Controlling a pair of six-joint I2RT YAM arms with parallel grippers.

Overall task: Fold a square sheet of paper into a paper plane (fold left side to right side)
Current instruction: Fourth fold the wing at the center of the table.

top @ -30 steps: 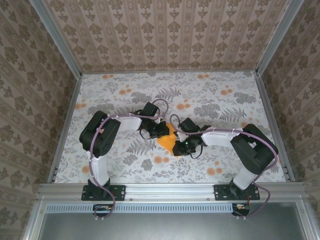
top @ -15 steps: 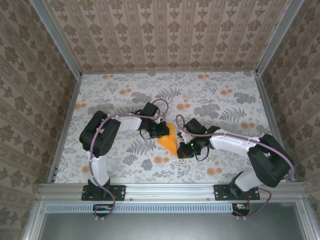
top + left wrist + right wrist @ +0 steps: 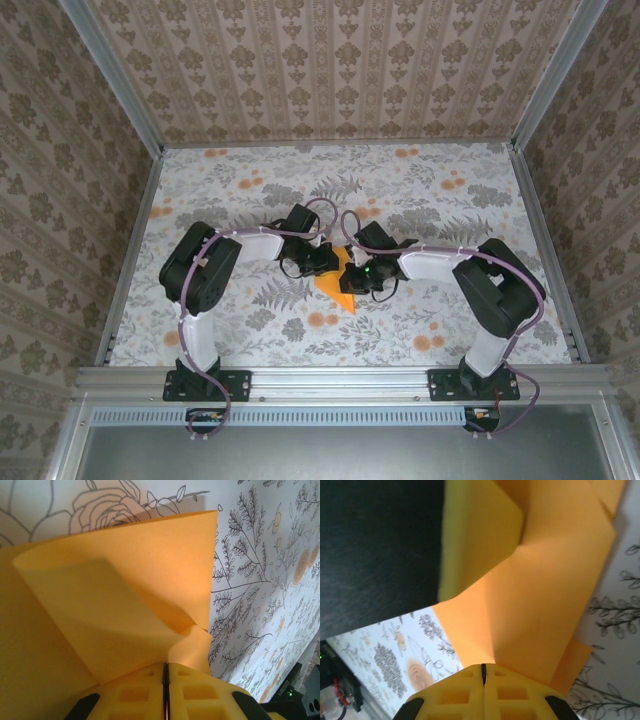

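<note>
Pinching the folded orange paper (image 3: 125,605) from opposite sides: left pincer (image 3: 165,666), right pincer (image 3: 483,667), both closed.

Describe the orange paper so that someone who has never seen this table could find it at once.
Look at the table's flowered cloth, then at its middle, where the left gripper and right gripper almost meet. The orange paper sits between their tips, partly folded. It is one solid bright orange piece with straight edges, unlike the small pale orange flowers printed on the cloth.
</note>
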